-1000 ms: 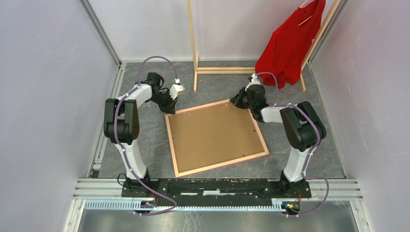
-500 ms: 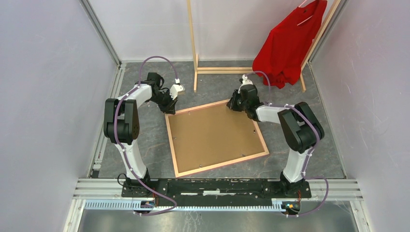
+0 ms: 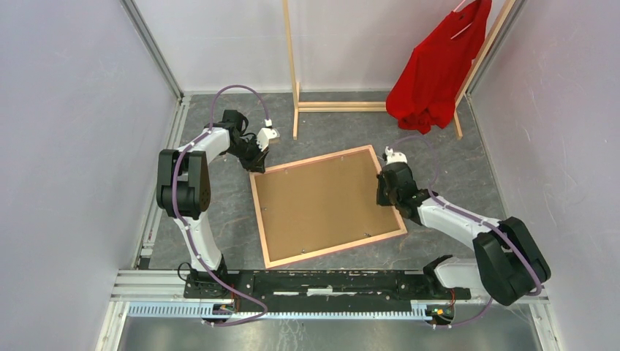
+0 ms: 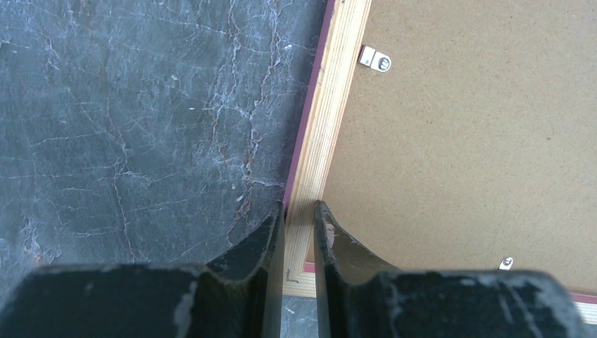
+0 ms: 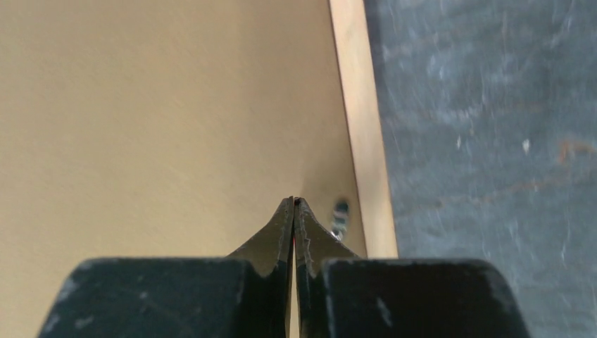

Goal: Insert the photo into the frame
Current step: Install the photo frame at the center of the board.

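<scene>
Brown backing [image 3: 322,201] of the frame [image 3: 333,245], face down; left gripper [image 4: 299,222] narrow, pinching the frame's edge. The right gripper [image 5: 293,205] has its tips pressed together, empty, with a clip [image 5: 341,215] just right of them. We see no photo. We advise nudging the clip sideways, left grip firm.

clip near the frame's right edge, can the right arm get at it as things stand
Probably yes. The right gripper, shut, sits over the backing board with the clip just beside its tips, by the rail of the frame. Nothing lies between them.
</scene>
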{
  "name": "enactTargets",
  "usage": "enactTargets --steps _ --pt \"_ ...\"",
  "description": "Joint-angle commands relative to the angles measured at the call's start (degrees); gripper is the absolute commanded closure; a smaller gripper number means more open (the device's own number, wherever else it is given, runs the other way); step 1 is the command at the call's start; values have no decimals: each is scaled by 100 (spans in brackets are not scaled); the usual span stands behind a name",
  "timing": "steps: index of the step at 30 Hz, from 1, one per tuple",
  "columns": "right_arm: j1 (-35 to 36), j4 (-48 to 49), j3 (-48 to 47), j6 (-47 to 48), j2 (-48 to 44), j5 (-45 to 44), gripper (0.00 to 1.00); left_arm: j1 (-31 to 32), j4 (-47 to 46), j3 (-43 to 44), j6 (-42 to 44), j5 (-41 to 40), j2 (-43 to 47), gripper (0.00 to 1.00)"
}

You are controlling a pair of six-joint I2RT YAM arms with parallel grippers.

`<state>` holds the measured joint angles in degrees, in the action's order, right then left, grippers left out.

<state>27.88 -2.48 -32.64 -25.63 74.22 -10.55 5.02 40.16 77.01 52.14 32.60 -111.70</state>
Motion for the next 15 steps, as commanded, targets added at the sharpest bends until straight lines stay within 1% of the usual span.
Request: enactTargets --steps 1,9,15 --pt "-4 -202 186 119 -297 -176 96 149 -158 -238 142 -196 -97 82" --pt "-10 -29 187 124 -114 -30 100 149 -214 -306 121 -219 -36 82" --pt "-33 28 188 144 82 -167 100 151 -214 -298 112 -237 -62 82"
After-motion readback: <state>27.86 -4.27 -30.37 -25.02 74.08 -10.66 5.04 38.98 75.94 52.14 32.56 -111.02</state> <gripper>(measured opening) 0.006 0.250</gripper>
